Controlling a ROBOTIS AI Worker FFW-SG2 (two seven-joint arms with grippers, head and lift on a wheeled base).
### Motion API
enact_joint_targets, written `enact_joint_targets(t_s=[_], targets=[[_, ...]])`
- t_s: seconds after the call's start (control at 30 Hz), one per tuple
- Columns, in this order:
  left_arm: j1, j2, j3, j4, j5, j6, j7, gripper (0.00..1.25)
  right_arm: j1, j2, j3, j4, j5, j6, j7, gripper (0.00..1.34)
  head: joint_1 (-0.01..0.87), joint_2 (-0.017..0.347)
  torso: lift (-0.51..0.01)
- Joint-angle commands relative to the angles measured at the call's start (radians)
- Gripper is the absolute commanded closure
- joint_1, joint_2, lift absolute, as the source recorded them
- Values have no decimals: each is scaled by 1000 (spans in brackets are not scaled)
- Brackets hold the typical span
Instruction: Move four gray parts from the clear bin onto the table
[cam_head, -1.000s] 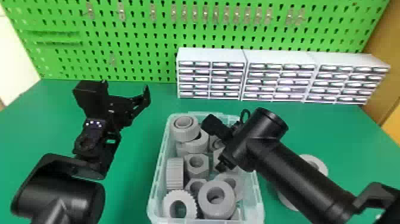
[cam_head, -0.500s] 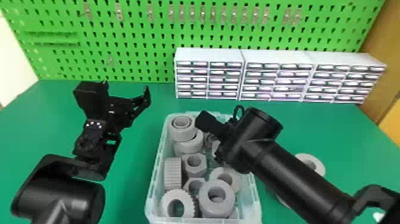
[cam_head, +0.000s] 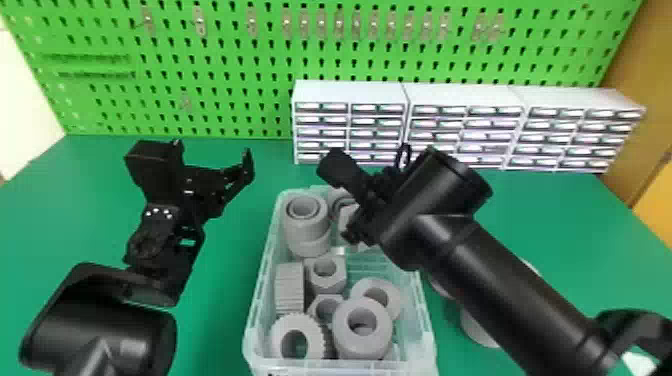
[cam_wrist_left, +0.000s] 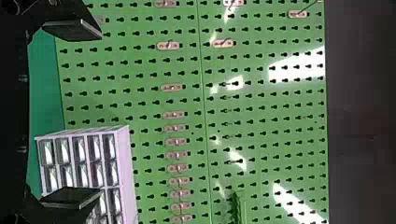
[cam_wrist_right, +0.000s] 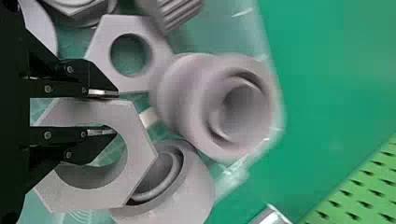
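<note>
My right gripper (cam_head: 357, 200) is over the far end of the clear bin (cam_head: 422, 320). In the right wrist view my right gripper (cam_wrist_right: 109, 113) is shut on the wall of a hexagonal gray part (cam_wrist_right: 140, 154), one finger through its hole and the other outside. A stacked pair of round parts (cam_head: 306, 227), a ribbed part (cam_head: 289, 287), a toothed ring (cam_head: 298, 337) and several other gray parts lie in the bin. Gray pieces (cam_head: 477, 327) rest on the table behind the right forearm, partly hidden. Parked left of the bin, my left gripper (cam_head: 212, 152) stands open; the left wrist view has this gripper (cam_wrist_left: 99, 113) empty.
White drawer cabinets (cam_head: 350, 90) stand along the back of the green table (cam_head: 215, 300), before a green pegboard (cam_head: 250, 65). The right forearm (cam_head: 500, 285) crosses above the table to the right of the bin.
My right gripper has risen and shifted a little left, bringing the hexagonal part up with it. The left arm has kept still.
</note>
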Motion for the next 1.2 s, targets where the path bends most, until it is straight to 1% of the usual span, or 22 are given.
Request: enact_joint_targets(t_s=[0.0, 0.17, 0.33, 0.7, 0.87, 1.17], targets=[[4, 2, -1, 0, 1, 0, 0, 108, 12, 0, -34, -71, -49, 15, -3, 1165, 678, 34, -50], [9, 2, -3, 0, 2, 2, 0, 108, 29, 3, -34, -105, -74, 22, -2, 1165, 678, 34, -50], [11, 2, -3, -2, 4, 2, 0, 108, 43, 9, -29, -111, -112, 22, -3, 1165, 678, 34, -50], [14, 2, -6, -2, 7, 3, 0, 108, 53, 9, -15, -154, -112, 27, -3, 1165, 678, 34, -50], [15, 2, -6, -2, 7, 3, 0, 108, 52, 9, 2, -174, -71, 35, -3, 1165, 678, 34, -50], [17, 2, -6, -2, 7, 3, 0, 108, 52, 3, -4, -203, 4, 53, -3, 1165, 678, 34, -50]])
